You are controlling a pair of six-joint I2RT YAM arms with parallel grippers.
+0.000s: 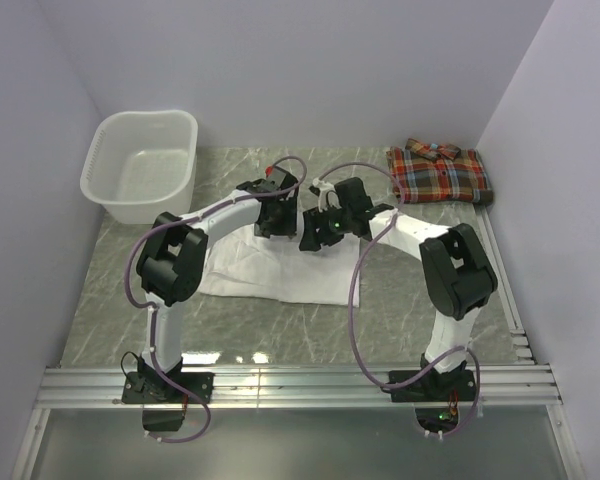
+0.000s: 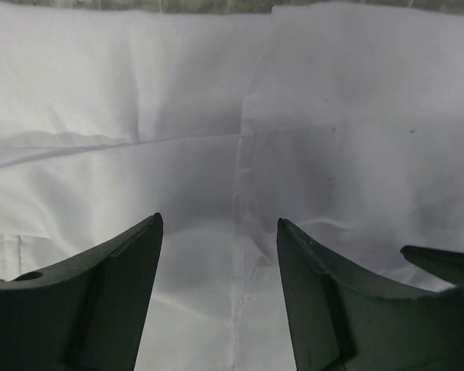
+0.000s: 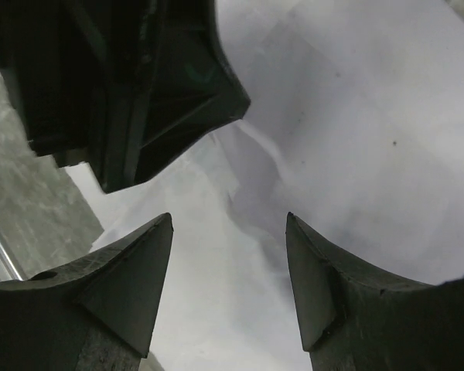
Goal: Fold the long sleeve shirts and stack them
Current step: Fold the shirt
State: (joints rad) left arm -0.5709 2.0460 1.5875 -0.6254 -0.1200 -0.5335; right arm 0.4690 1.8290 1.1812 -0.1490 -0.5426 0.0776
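Note:
A white shirt (image 1: pixel 280 272) lies spread flat on the table in front of both arms. A folded red-orange plaid shirt (image 1: pixel 439 172) sits at the back right. My left gripper (image 1: pixel 273 222) hovers over the white shirt's back edge. In its wrist view the gripper (image 2: pixel 219 224) is open with only the white cloth (image 2: pixel 317 124) below it. My right gripper (image 1: pixel 312 238) hangs close beside it, also over the white shirt. In the right wrist view this gripper (image 3: pixel 229 220) stands open and empty above the white cloth (image 3: pixel 356 116), with the left gripper's dark body (image 3: pixel 139 85) just beyond.
A white plastic laundry basket (image 1: pixel 140 165) stands at the back left. White walls close in the left, back and right sides. A metal rail (image 1: pixel 300 380) runs along the near edge by the arm bases.

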